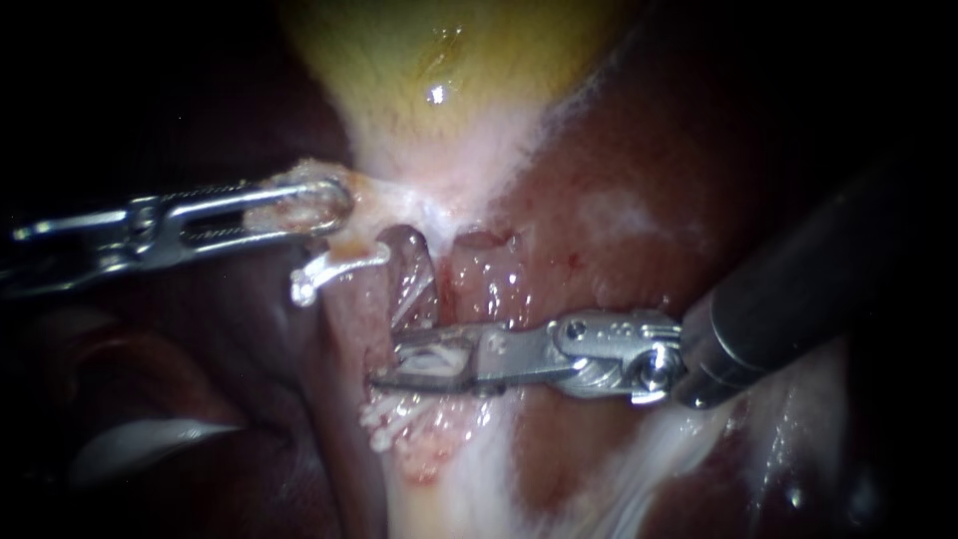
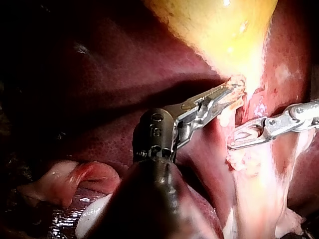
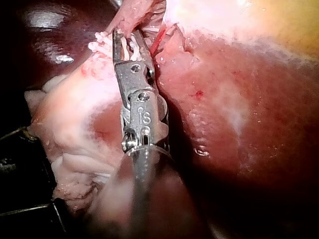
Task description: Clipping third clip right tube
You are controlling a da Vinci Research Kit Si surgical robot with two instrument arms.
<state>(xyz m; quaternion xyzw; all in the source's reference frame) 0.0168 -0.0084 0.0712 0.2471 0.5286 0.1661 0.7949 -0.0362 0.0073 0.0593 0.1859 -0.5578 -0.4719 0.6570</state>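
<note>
My right claw (image 1: pixel 424 364) is gripping a white clip (image 1: pixel 436 357) and lies sideways across the right tube (image 1: pixel 485 284). That tube runs down from the gallbladder (image 1: pixel 439 60), so they cross square-on. Other clips (image 1: pixel 391 414) sit just below. Left claw (image 1: pixel 334 205) is clamped on tissue (image 1: pixel 291 213).

Silver-tipped, dark-shafted — left instrument (image 1: pixel 334 208) and right instrument (image 1: pixel 392 363).

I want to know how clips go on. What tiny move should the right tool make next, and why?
Probably draw the right instrument back to the right and a little up, its white clip still open, to set it properly on the right tube, while the left instrument holds the tissue aside.
</note>
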